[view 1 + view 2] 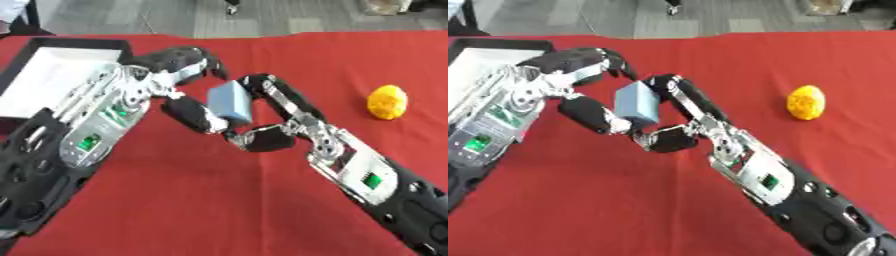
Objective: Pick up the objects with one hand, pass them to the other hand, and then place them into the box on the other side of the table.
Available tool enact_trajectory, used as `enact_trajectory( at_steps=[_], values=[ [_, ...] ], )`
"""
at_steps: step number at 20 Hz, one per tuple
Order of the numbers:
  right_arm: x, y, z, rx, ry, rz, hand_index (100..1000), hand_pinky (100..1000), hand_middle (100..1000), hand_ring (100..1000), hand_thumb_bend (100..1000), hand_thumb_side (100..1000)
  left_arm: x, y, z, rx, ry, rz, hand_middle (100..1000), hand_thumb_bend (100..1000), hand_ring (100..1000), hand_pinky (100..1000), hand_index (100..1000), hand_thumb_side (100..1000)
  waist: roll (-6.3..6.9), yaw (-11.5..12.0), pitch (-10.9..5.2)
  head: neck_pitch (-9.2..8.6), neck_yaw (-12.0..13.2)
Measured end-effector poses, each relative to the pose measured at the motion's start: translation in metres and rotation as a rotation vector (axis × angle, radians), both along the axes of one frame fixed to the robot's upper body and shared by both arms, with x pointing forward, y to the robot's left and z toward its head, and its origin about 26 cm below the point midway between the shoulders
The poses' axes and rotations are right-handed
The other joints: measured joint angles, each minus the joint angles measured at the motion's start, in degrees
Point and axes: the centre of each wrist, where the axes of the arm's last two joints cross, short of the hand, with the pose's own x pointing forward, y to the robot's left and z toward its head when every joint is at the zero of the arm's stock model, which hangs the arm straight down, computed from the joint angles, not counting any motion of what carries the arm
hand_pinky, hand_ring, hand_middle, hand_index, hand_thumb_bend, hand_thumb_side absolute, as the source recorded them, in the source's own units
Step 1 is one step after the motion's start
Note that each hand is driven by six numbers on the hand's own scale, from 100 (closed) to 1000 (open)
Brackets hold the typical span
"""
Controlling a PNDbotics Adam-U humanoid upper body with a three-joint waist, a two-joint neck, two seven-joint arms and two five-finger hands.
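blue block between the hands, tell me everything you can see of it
The blue block is a small pale blue box shape with flat, matte faces and soft edges, plain and unmarked. It is held tilted above the red table, near its middle. The right hand has fingers curled round it from the right, and the left hand, wide open, touches it from the left.

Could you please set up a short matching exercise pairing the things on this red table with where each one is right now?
Things:
1. blue block
2. yellow object
3. box

Places:
A. far left of the table
B. alone on the cloth at the right
C. between the left robot hand and the right robot hand

Pairs: 1-C, 2-B, 3-A
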Motion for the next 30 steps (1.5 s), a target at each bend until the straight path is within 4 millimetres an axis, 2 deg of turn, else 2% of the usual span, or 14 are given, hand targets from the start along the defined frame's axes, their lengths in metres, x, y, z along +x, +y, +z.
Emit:
enact_trajectory(
  at_steps=[8, 12, 19, 23, 29, 30],
  values=[
    [0.0, -0.001, -0.001, -0.007, 0.006, -0.002, 679, 748, 501, 628, 100, 100, -0.003, -0.004, -0.002, -0.045, -0.008, 0.001, 632, 189, 718, 778, 687, 276, 0.0, 0.0, 0.0, 0.0, 0.0],
    [0.0, -0.001, -0.001, -0.01, 0.006, -0.004, 680, 748, 501, 628, 100, 100, -0.004, -0.006, -0.003, -0.055, -0.014, 0.009, 581, 111, 665, 747, 636, 250, 0.0, -0.01, 0.0, 0.0, 0.0],
    [0.0, -0.002, -0.001, -0.016, 0.006, -0.011, 684, 747, 505, 632, 100, 100, -0.006, -0.008, -0.003, -0.049, -0.043, 0.02, 527, 100, 618, 711, 583, 212, 0.0, -0.01, 0.01, 0.0, 0.0],
    [0.0, -0.003, -0.002, -0.018, 0.014, -0.026, 687, 743, 508, 633, 100, 100, -0.009, -0.008, -0.001, -0.038, -0.078, 0.028, 521, 129, 614, 697, 573, 175, 0.0, 0.0, 0.01, 0.0, 0.01],
    [-0.002, 0.0, -0.001, -0.009, 0.038, -0.083, 703, 747, 523, 646, 222, 123, -0.011, -0.009, 0.0, -0.02, -0.124, 0.044, 500, 119, 600, 686, 547, 164, 0.0, 0.07, 0.01, 0.0, 0.07],
    [-0.003, 0.001, -0.001, -0.008, 0.04, -0.09, 712, 747, 532, 655, 265, 141, -0.011, -0.009, 0.0, -0.019, -0.124, 0.046, 490, 109, 597, 685, 537, 169, 0.0, 0.07, 0.01, 0.0, 0.11]
  ],
)
